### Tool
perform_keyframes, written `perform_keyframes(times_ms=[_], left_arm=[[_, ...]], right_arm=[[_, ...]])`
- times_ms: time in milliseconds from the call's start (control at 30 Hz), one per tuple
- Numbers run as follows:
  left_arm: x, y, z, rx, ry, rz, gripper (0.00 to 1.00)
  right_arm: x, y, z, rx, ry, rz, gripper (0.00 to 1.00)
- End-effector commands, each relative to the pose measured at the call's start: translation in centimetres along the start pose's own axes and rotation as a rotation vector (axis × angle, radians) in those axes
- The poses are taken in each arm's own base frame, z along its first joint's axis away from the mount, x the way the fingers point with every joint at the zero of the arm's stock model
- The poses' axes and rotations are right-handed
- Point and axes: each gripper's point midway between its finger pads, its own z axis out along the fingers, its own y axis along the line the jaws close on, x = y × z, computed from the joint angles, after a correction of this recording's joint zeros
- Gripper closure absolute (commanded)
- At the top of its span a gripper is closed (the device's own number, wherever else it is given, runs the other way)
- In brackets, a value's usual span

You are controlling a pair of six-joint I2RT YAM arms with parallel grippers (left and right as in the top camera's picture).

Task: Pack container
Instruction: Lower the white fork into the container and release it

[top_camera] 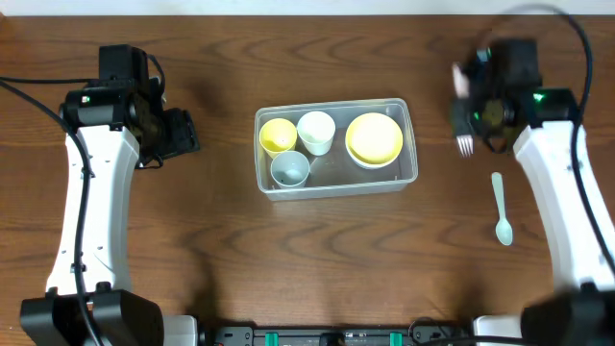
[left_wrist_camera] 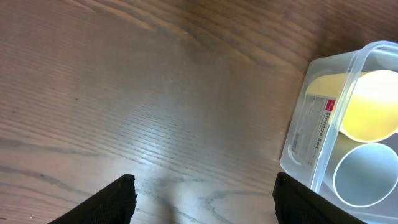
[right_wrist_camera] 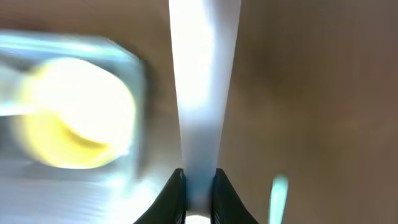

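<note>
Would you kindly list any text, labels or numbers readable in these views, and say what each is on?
"Storage Box", as far as I can tell: sideways on the white label on the container end wall.
Finer print and red mark on that label: too small to read.
No other text is visible.

Right wrist view is smearing throughout. The container (right_wrist_camera: 134, 68) and the yellow bowl (right_wrist_camera: 74, 118) inside it are showing only as soft shapes, with the container running off the left edge. The white fork (right_wrist_camera: 202, 93), pinched in the right hand (right_wrist_camera: 199, 186), is running off the top edge. The bottom edge is cutting the spoon (right_wrist_camera: 278, 193).

In the left wrist view, the left hand (left_wrist_camera: 205, 202) is showing fingertips only. The right and bottom edges are cropping the container.

Overhead, the right hand is appearing blurred.
</note>
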Motion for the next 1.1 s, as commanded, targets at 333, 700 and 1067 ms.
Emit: perform_keyframes(times_ms=[333,700,1067], left_arm=[[0.2,0.2,0.2,-0.004,0.011,-0.006,0.29],[0.2,0.2,0.2,-0.004,0.011,-0.006,0.29],[0.2,0.2,0.2,-0.005,0.014,-0.006,0.29]], right_arm=[[3.8,15.0,1.9,-0.243,0.062,-0.832,0.99],[8.5,18.5,6.7,-0.351,0.214,-1.021,0.99],[9.6,18.9,8.1,-0.380,0.262,-1.018,0.78]])
